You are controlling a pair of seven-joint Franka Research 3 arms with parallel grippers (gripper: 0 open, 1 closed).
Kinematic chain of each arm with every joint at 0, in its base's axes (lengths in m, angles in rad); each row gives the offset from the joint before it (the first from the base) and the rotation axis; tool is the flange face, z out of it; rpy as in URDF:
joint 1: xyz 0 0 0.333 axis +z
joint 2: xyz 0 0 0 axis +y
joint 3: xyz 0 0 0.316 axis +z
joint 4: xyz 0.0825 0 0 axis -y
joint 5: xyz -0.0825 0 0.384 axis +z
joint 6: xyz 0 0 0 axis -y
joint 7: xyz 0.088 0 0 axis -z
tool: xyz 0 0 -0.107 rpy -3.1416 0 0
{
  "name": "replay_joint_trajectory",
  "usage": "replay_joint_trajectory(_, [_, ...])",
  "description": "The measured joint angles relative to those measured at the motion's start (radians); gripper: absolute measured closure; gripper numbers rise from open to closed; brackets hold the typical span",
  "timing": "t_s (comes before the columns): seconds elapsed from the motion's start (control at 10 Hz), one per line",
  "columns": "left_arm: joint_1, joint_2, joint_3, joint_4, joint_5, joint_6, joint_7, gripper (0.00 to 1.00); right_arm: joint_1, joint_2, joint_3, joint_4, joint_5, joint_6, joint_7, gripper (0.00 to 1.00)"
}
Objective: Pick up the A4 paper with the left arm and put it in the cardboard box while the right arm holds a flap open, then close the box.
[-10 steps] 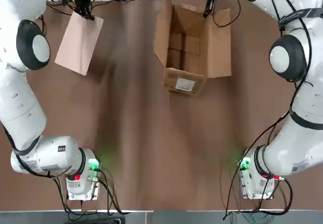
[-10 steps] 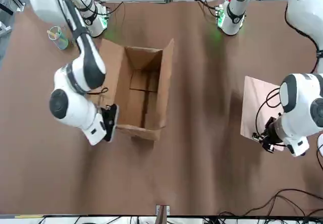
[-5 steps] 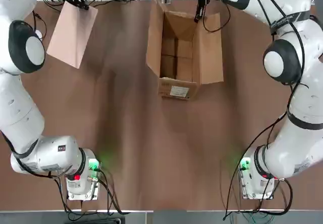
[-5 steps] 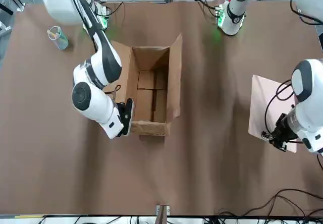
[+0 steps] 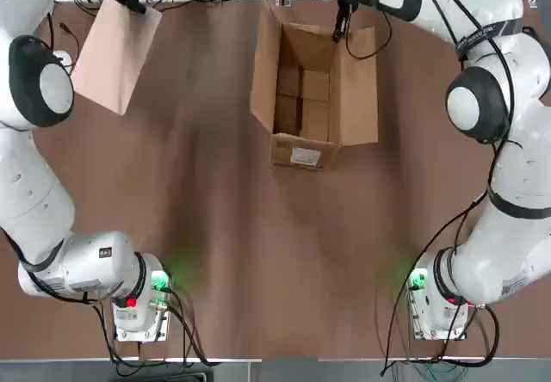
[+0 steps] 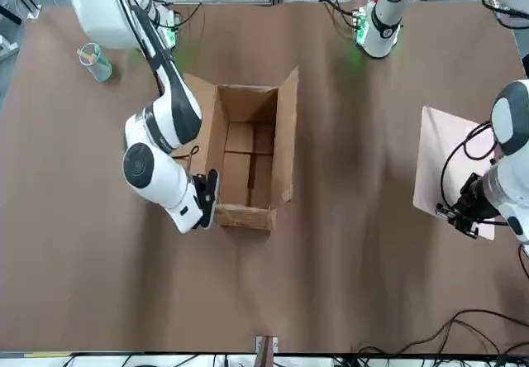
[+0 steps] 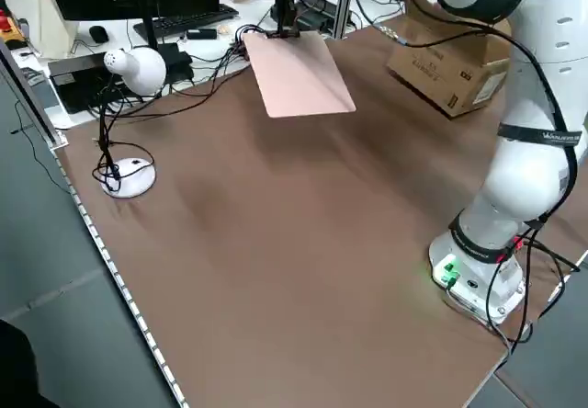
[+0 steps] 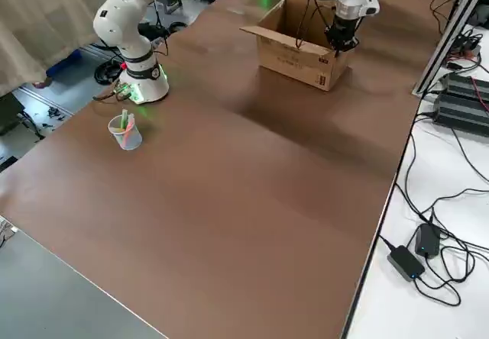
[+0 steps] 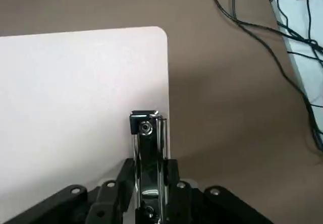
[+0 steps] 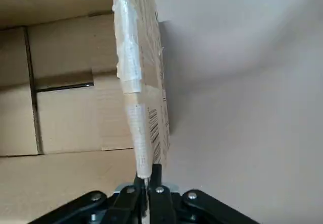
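Our left gripper (image 9: 149,204) stays clamped on the clip of the A4 paper (image 5: 114,51), now lifted farther off the table's far left. Our right gripper (image 10: 149,193), pinched shut on a flap, has dragged the cardboard box (image 5: 314,89) slightly leftward, so insertion comes next.

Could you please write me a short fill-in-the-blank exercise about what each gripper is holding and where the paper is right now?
1. The left gripper holds the A4 paper by its metal ____.
2. The right gripper is shut on a ____ of the cardboard box.
3. The paper is ____ the box.
4. The white label is on one ____ side of the box.

Missing words: clip; flap; outside; short
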State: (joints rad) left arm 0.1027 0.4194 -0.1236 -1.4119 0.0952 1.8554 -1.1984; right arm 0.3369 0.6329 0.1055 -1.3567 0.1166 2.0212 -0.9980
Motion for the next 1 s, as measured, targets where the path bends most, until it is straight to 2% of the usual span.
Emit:
replay_joint_trajectory(0.7, [-0.02, -0.021, -0.014, 0.081, -0.053, -0.177, 0.0, 0.7, -0.003, 0.007, -0.002, -0.013, -0.002, 0.029, 0.006, 0.9])
replay_joint_trajectory(1.0, [-0.061, -0.029, -0.015, 0.105, -0.099, -0.232, -0.06, 0.7, -0.001, 0.007, -0.001, -0.013, -0.002, 0.032, 0.006, 0.87])
